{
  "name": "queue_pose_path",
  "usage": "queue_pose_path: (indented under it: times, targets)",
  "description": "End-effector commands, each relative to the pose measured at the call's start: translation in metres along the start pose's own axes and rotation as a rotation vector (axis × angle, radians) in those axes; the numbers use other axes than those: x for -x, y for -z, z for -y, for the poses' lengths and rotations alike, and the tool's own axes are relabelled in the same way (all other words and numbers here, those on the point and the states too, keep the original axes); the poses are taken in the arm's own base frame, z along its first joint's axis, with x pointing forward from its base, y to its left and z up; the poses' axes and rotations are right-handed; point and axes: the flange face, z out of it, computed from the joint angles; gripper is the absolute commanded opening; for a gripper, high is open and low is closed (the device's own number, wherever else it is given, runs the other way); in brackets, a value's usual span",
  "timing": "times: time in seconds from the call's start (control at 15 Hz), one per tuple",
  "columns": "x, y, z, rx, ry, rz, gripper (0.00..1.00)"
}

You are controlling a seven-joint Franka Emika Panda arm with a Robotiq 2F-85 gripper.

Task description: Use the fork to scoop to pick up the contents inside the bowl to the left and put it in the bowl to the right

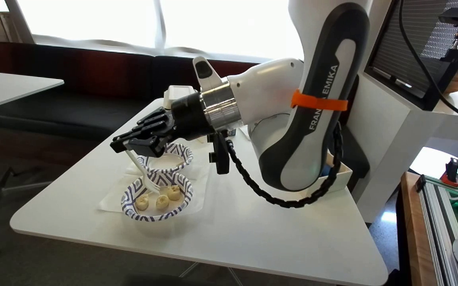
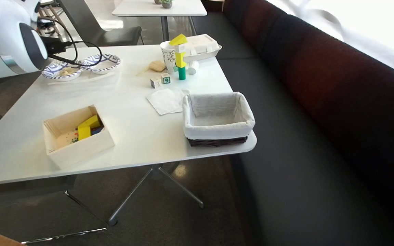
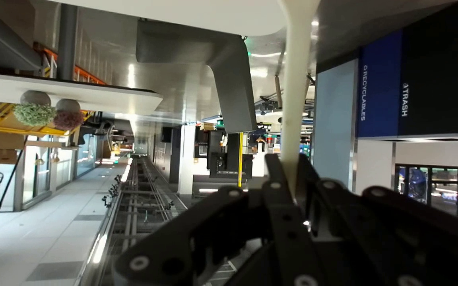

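Note:
Two paper bowls with blue-patterned rims stand beside each other on a white sheet. The bowl with food [image 1: 185, 186] holds several pale round food pieces [image 1: 162, 201]; it also shows in an exterior view [image 2: 51, 71]. The other bowl [image 1: 181, 151] looks empty of food and also shows in an exterior view [image 2: 111, 64]. My gripper [image 1: 119, 143] is shut on the handle of a white fork [image 1: 137, 161], above the bowls. The fork slants down into the food bowl, its head by the pieces; whether it pierces one is unclear. In the wrist view, the gripper [image 3: 288, 161] pinches the fork handle [image 3: 296, 79].
On the white table [image 2: 139, 136] stand a wooden box [image 2: 80, 148] with yellow blocks, a lined basket [image 2: 217, 131], napkins [image 2: 166, 101], a block tower [image 2: 180, 59], a paper cup [image 2: 168, 56] and a takeout box [image 2: 200, 46]. A dark bench [image 2: 303, 153] runs alongside.

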Motion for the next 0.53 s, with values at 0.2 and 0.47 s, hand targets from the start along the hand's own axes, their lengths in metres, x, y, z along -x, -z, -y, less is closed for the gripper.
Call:
queue_pose_path:
  times: [0.2,0.47]
  targets:
    - [0.010,-0.013,-0.016,-0.009,-0.001,-0.097,0.03]
    - [0.021,-0.018,-0.014,-0.026,-0.020,-0.109,0.03]
